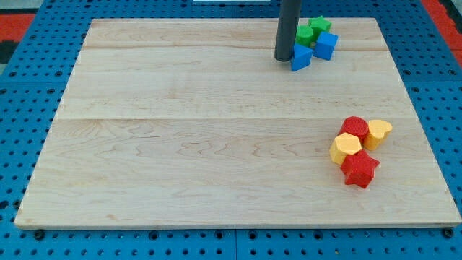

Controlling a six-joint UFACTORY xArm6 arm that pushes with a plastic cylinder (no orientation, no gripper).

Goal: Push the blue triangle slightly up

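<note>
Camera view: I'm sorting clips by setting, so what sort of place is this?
Probably a robotics lab bench. A wooden board lies on a blue perforated base, with small coloured blocks such as the blue triangle. My tip sits just left of that triangle.

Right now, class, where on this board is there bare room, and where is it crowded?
Free: the view's left and middle, left of my tip. Crowded: top right, where blue triangle, blue block, green blocks cluster; lower right, red and yellow blocks.

No legible text — none anywhere.
</note>
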